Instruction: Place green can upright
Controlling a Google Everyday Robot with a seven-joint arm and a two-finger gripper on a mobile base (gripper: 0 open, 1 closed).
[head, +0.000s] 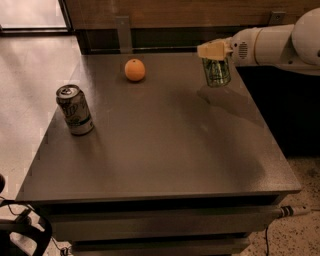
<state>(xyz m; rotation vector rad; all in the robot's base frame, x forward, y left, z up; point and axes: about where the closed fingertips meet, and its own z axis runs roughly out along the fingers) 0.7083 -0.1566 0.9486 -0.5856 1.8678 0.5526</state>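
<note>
Placement is waiting: the gripper is clasping the green can roughly upright above the far right side of the table, lowering and release not yet done.

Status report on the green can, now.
End effector above table, far right, shut on green can. Can airborne, near upright. Orange, pale can well left.

The green can is dark green with faint lighter markings. The gripper clasping its top, above the far right part of the table, is cream-tan on a white arm. The table is plain dark grey-brown. The round fruit is solid orange. The other can is pale white with green print and a silver top. The back wall is brown wood.
</note>
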